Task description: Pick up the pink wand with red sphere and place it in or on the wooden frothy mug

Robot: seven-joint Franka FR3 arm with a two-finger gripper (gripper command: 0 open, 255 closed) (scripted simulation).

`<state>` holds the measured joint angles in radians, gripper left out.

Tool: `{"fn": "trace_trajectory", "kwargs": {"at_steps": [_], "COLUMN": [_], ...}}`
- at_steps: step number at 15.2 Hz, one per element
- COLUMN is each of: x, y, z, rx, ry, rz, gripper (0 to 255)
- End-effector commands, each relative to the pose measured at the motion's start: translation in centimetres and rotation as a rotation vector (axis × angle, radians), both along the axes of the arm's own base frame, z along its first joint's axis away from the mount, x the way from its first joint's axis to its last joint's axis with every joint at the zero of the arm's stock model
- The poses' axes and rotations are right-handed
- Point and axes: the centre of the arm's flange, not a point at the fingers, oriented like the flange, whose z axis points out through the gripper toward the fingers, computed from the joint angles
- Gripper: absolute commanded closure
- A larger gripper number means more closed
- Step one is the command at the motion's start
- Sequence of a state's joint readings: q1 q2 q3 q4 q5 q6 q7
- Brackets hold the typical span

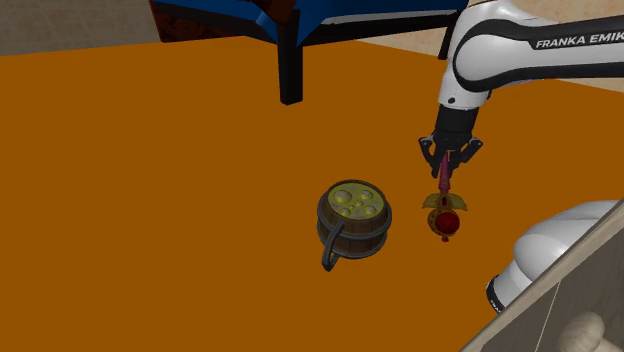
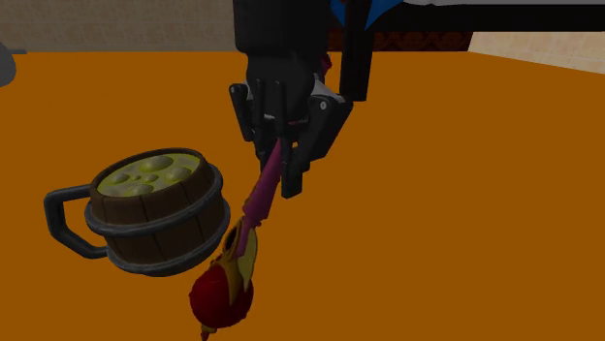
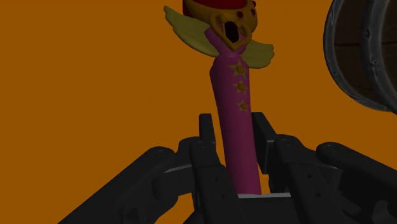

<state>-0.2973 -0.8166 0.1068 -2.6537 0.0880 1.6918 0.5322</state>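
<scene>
Jaws clamped narrow on the pink shaft: the gripper (image 1: pixel 447 160) (image 2: pixel 281 160) (image 3: pixel 234 127) holds the wand (image 1: pixel 444 205) (image 2: pixel 247 228) (image 3: pixel 230 95) by its plain end, with a black finger pressed against each side of it in the wrist view. The wand hangs below the hand with its red sphere (image 1: pixel 447 225) (image 2: pixel 221 300) lowest. Yellow wings and a gold collar sit just above the sphere, and small gold stars run along the shaft. Whether the wand's lowest tip touches the orange surface (image 1: pixel 150 180) cannot be told.

The mug (image 1: pixel 360 232) (image 2: pixel 155 223) (image 3: pixel 362 57) stands upright on that surface, just to the left of the wand in the shoulder view and apart from it. It is brown and barrel-shaped with dark bands. A dark handle sits on its near left side, and yellow-green bubbly froth fills its top.

At the far edge of the shoulder view, a black leg (image 1: pixel 290 60) comes down from a blue piece of furniture onto the surface.
</scene>
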Motion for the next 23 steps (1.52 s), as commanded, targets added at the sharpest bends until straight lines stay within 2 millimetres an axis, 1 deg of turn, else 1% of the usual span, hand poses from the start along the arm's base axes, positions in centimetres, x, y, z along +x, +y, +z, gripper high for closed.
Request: {"fn": "trace_trajectory", "kwargs": {"at_steps": [1, 6, 7, 23], "x": [0.0, 0.0, 0.0, 9.9], "y": [0.0, 0.0, 0.0, 18.6], "z": [1.1, 3.8, 4.0, 3.5], "rx": [0.0, 0.0, 0.0, 0.0], "ry": [0.0, 0.0, 0.0, 0.0], "rz": [0.0, 0.0, 0.0, 0.0], "gripper": [255, 255, 255, 255]}}
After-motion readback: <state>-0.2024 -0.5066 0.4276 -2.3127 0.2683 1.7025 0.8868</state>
